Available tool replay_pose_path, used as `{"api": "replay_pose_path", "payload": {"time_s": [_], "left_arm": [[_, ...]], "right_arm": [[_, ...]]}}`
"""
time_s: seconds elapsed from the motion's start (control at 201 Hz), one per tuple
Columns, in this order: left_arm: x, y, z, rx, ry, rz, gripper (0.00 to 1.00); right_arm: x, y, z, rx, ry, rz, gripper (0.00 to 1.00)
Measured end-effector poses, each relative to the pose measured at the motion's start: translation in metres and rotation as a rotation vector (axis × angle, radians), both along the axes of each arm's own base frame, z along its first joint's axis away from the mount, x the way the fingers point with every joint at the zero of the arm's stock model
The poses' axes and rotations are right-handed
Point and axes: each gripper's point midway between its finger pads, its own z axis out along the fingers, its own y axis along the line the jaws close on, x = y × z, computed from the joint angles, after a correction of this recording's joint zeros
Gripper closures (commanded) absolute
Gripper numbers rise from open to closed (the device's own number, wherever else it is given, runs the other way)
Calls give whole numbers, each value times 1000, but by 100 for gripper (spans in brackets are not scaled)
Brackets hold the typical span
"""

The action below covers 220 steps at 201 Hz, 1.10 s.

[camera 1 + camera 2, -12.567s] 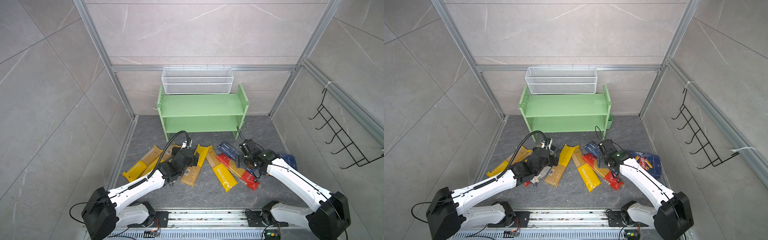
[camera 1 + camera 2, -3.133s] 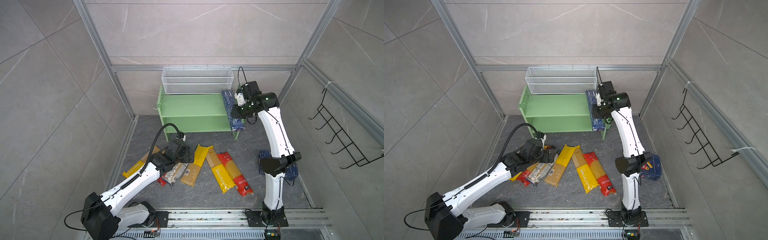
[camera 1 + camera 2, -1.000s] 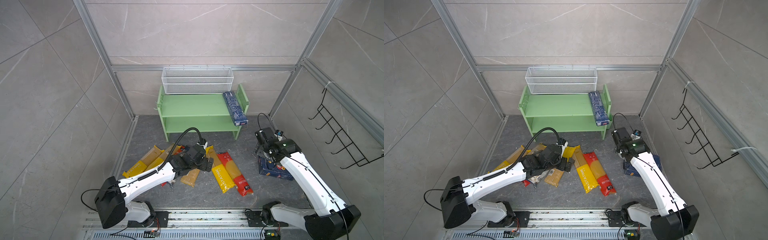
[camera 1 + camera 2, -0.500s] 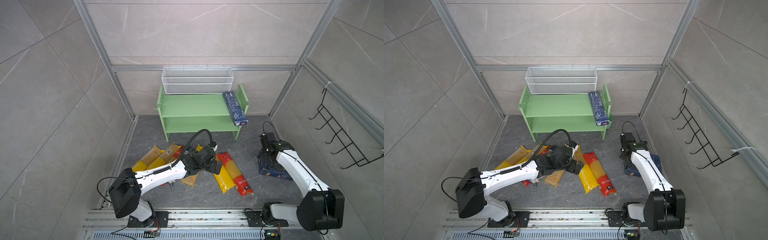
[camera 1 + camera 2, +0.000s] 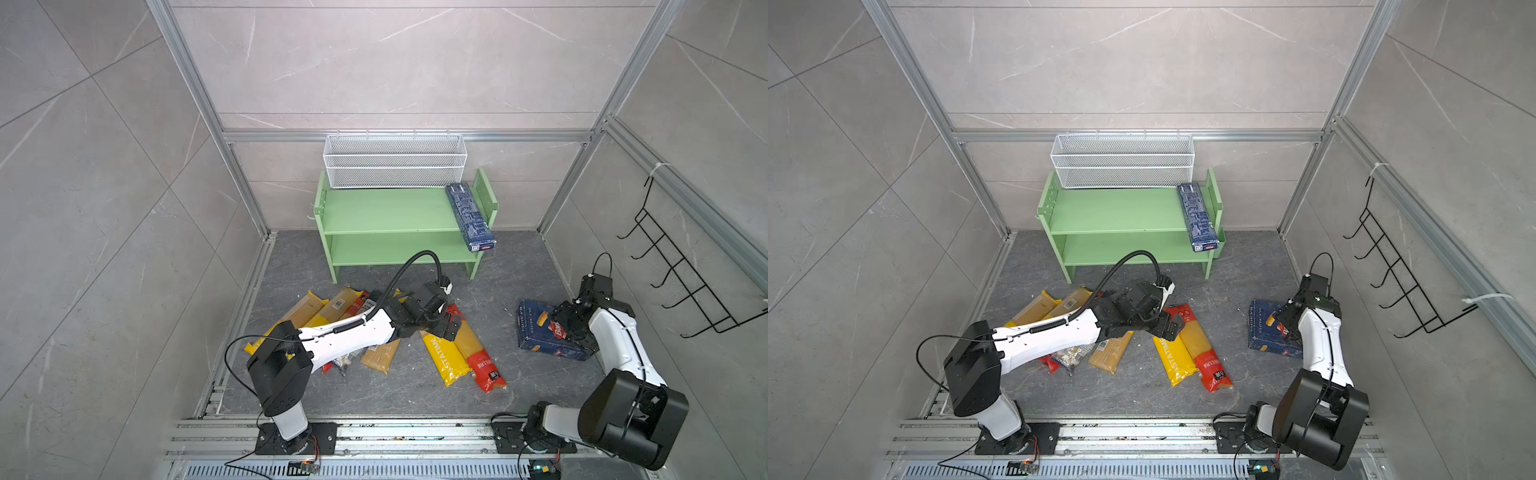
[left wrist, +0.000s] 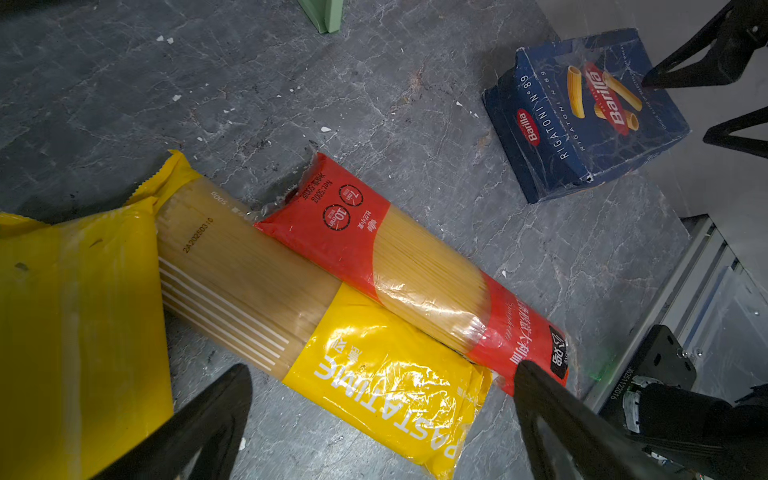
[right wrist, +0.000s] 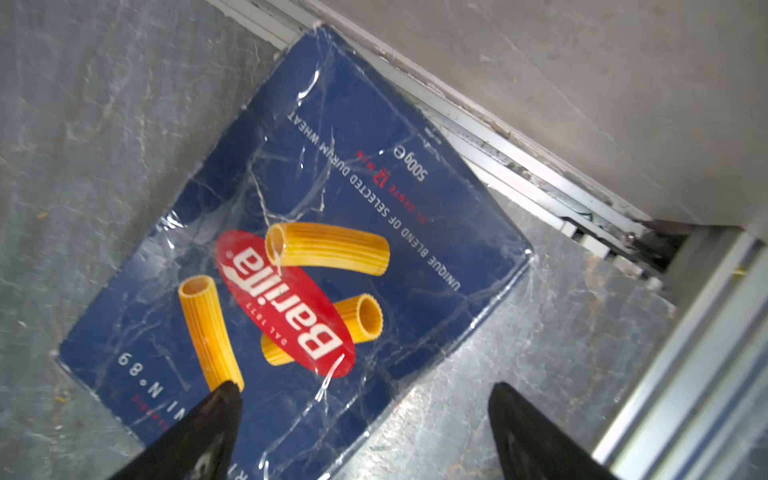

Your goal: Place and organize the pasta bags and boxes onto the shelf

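The long blue box [image 5: 469, 216] lies on the top board of the green shelf [image 5: 386, 208], at its right end. The right pincer [image 7: 365, 390] is wide open over the wide blue box [image 7: 291, 249] on the surface and holds nothing. The left pincer [image 6: 382, 368] is open too, over the yellow bag [image 6: 374, 386] and the red bag [image 6: 415, 266]. I think grabbing comes next: each pincer must go down and squeeze shut.

Two blue boxes: a narrow box [image 5: 469, 216] and a wide box [image 5: 536, 330] below the right pincer [image 7: 365, 385]. About seven bags, some partly hidden by an arm [image 5: 353, 332]; a yellow bag [image 6: 386, 399] and a red bag [image 6: 415, 266] lie below the left pincer [image 6: 382, 366]. One shelf [image 5: 386, 208], one basket [image 5: 395, 162], one hook rack [image 5: 681, 261], two pincers.
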Motion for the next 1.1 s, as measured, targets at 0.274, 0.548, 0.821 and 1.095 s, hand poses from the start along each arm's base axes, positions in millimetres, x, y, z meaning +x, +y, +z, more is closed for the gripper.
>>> {"api": "replay_pose_path", "payload": {"time_s": [0.274, 0.548, 0.821, 1.095], "left_arm": [[3, -10, 12, -21, -16, -20, 0], [5, -13, 2, -1, -2, -24, 0], [4, -12, 1, 11, -4, -31, 0], [6, -10, 0, 26, -20, -39, 0]], "right_arm": [[-16, -29, -7, 33, -34, -133, 5], [-24, -44, -12, -3, -16, -209, 5], [-21, -55, -26, -5, 5, -236, 6], [-5, -57, -41, 30, -16, -216, 8]]}}
